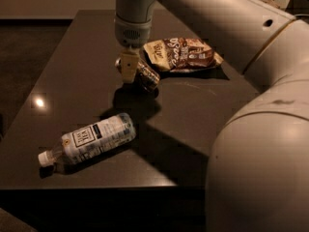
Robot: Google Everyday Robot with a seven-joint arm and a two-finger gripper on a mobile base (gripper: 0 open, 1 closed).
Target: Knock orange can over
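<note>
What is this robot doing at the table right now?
The robot arm's tool is above the dark table, right against the orange can, which looks tilted rather than upright. A snack bag lies just behind the can. A water bottle lies on its side near the front edge, untouched.

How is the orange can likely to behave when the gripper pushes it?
The orange can is a small rigid cylinder that looks tilted beside the gripper, so it would probably topple easily. Once down, it may well roll on the smooth, glossy table, though the snack bag right behind it could stop it.
</note>
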